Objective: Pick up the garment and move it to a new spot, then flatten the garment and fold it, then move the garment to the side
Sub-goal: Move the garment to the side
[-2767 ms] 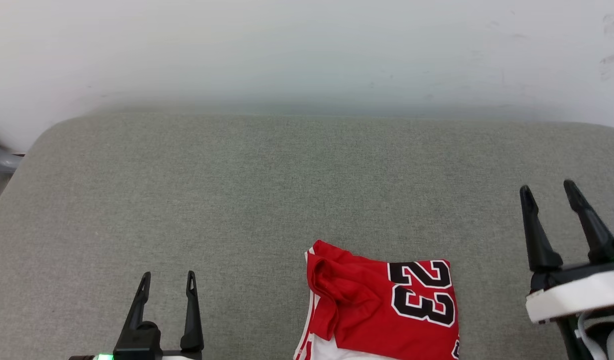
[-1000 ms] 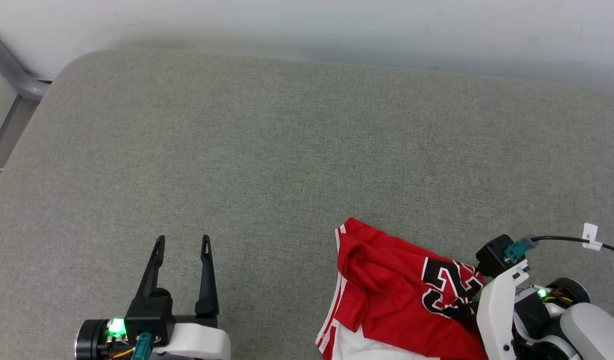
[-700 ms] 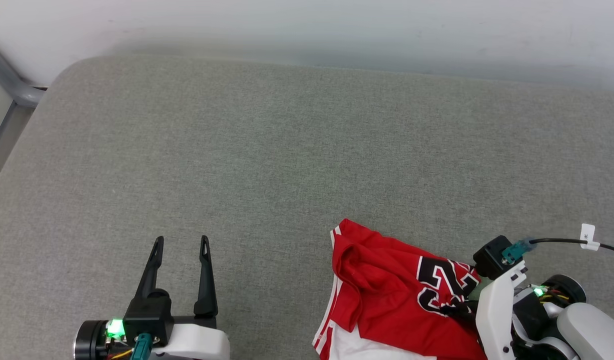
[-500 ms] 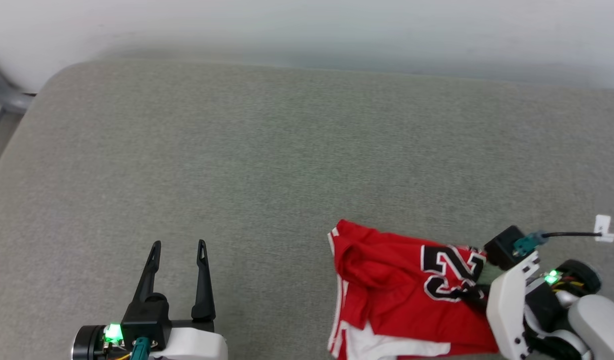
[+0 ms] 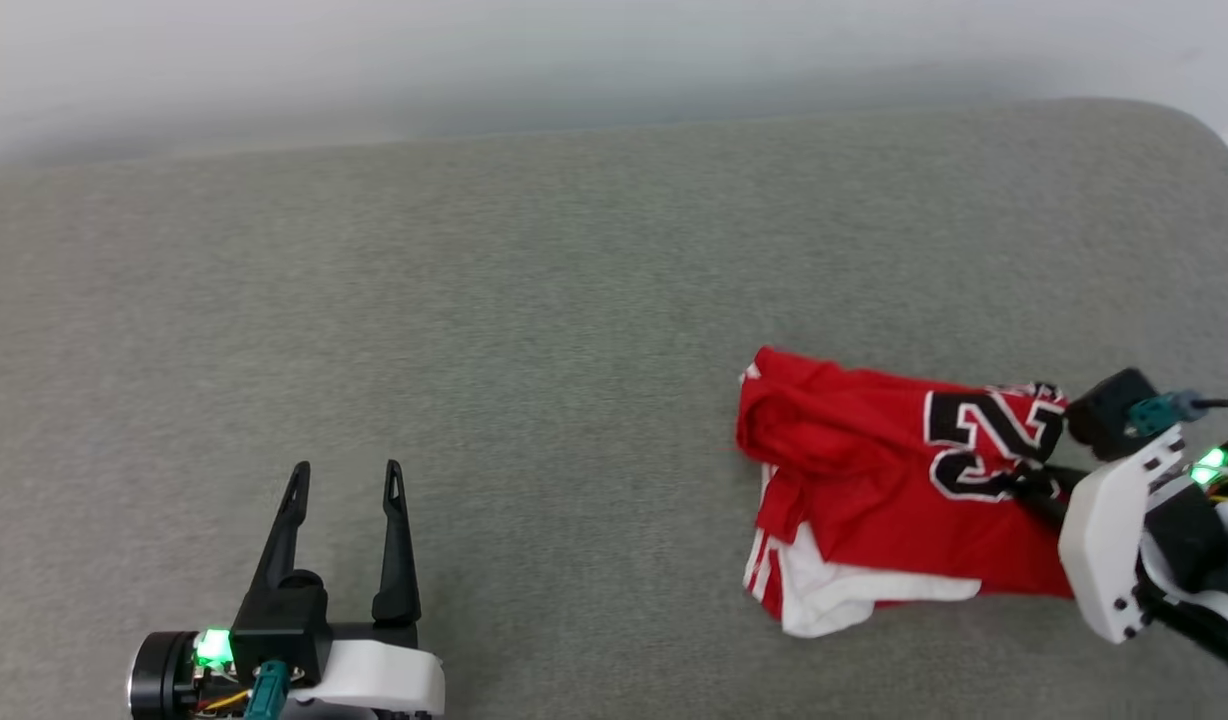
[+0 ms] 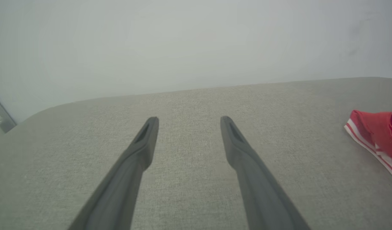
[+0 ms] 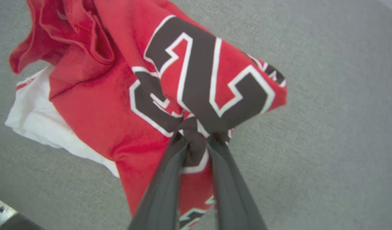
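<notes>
Right gripper [image 7: 196, 140], lower centre of its wrist view: clenched on a bunched fold of the garment [image 7: 97, 105] at the black number. Crumpled at right of the head view, on the grey cushion [image 5: 474, 300]. Left gripper [image 5: 344, 478], lower left: spread, empty, well apart. Pale wall [image 5: 574, 60] along the top.

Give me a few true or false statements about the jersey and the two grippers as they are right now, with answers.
1. The right gripper pinches the garment at its black number. True.
2. The left gripper holds a white sleeve. False: it is open with nothing between its fingers, well apart from the garment.
3. The garment is spread out flat. False: it is bunched and folded over itself, with white cloth showing under the red.
4. The garment is over a grey fabric surface. True.
</notes>
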Controlling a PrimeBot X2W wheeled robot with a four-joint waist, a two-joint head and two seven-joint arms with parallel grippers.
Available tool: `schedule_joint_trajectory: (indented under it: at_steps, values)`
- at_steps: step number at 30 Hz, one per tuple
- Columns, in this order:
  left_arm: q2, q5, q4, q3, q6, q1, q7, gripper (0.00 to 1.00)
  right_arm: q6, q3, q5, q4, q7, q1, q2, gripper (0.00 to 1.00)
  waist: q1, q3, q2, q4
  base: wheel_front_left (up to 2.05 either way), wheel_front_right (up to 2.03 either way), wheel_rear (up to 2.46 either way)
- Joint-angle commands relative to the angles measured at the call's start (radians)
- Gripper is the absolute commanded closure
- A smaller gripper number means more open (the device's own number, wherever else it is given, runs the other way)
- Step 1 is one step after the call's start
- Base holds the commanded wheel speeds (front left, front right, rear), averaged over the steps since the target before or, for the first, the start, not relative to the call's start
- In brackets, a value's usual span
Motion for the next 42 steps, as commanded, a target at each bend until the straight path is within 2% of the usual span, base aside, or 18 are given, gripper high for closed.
schedule_joint_trajectory:
  at_steps: [1, 6, 11, 17, 30, 37, 42]
  values:
    - [0.003, 0.002, -0.004, 0.005, 0.002, -0.011, -0.002, 0.00, -0.002, -0.015, -0.012, 0.005, -0.013, -0.022, -0.012, 1.00, 0.0000, 0.023, 0.0000, -0.055, 0.00, 0.00, 0.00]
    - [0.012, 0.010, -0.009, 0.008, 0.002, -0.030, -0.002, 0.00, -0.002, -0.056, -0.020, 0.025, -0.046, -0.045, -0.019, 1.00, 0.0000, 0.051, 0.0000, -0.106, 0.00, 0.00, 0.00]
    - [0.022, 0.014, -0.016, 0.009, -0.001, -0.054, -0.002, 0.00, -0.002, -0.085, -0.033, 0.049, -0.072, -0.076, -0.024, 1.00, 0.0000, 0.082, 0.0000, -0.119, 0.00, 0.00, 0.00]
    - [0.039, 0.027, -0.041, 0.002, -0.008, -0.095, -0.002, 0.00, -0.002, -0.113, -0.078, 0.119, -0.089, -0.157, -0.079, 1.00, 0.0000, 0.159, 0.0000, -0.101, 0.00, 0.00, 0.00]
    - [0.060, 0.049, -0.109, -0.027, 0.002, -0.216, -0.002, 0.00, -0.002, -0.222, -0.111, 0.400, -0.149, -0.371, -0.226, 1.00, 0.0000, 0.369, 0.0000, -0.027, 0.00, 0.00, 0.00]
    - [0.065, 0.054, -0.137, -0.038, 0.013, -0.249, -0.002, 0.00, -0.002, -0.247, -0.145, 0.497, -0.175, -0.448, -0.230, 1.00, 0.0000, 0.421, 0.0000, -0.013, 0.00, 0.00, 0.00]
    - [0.071, 0.053, -0.149, -0.046, 0.023, -0.257, -0.002, 0.00, -0.002, -0.270, -0.163, 0.559, -0.195, -0.479, -0.201, 1.00, 0.0000, 0.428, 0.0000, -0.008, 0.00, 0.00, 0.00]
